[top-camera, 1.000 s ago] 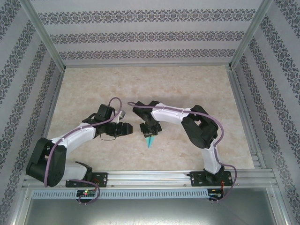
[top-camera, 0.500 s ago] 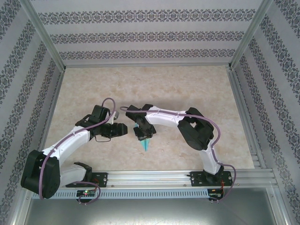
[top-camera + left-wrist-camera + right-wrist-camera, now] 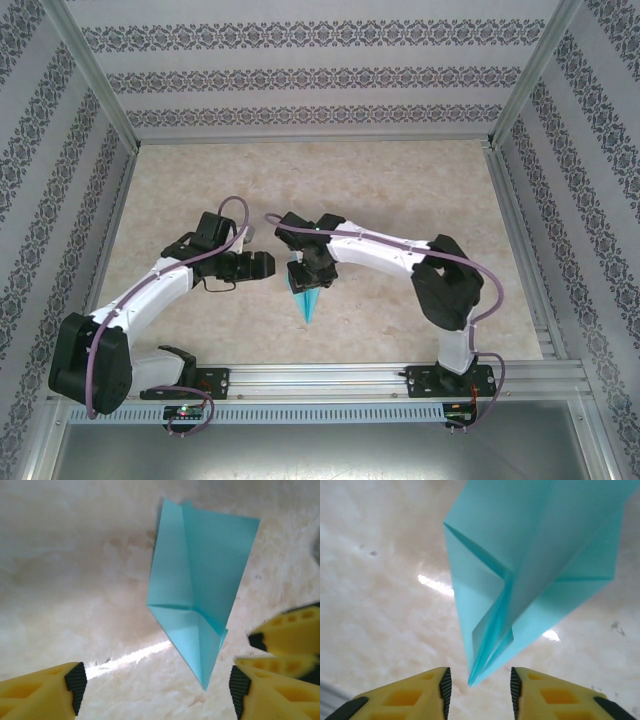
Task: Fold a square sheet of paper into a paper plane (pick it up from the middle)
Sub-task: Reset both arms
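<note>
The paper plane (image 3: 307,303) lies on the table (image 3: 400,190), about midway across and in its near half, its pointed end toward the near edge. The right gripper (image 3: 312,283) stands over the plane (in the right wrist view, the pointed end shows between its fingers). The left gripper (image 3: 270,267) is just left of the plane, apart from it

You see a turquoise paper plane (image 3: 306,296) lying on a table (image 3: 400,180) marbled in cream and beige. The left gripper (image 3: 155,690) and right gripper (image 3: 477,687) are yellow, edged in black. White arms (image 3: 150,290) have black joints and purple cables (image 3: 232,205). The walls (image 3: 300,75) are white with grey ornamental bands.
</note>
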